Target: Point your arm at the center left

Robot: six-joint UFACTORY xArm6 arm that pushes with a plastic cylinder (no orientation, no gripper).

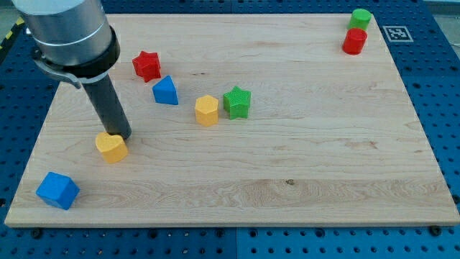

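Observation:
My dark rod comes down from the view's top left and my tip (pixel 122 136) rests on the wooden board (pixel 287 158) at its centre left. The tip is just above and to the right of a yellow heart-shaped block (pixel 111 147), touching or almost touching it. A red star block (pixel 146 65) and a blue triangular block (pixel 165 91) lie up and to the right of the tip. A yellow hexagonal block (pixel 206 110) and a green star block (pixel 236 102) sit side by side near the middle.
A blue cube (pixel 57 190) lies near the board's bottom left corner. A green cylinder (pixel 361 18) and a red cylinder (pixel 354 41) stand at the top right. A blue pegboard table (pixel 438 86) surrounds the board.

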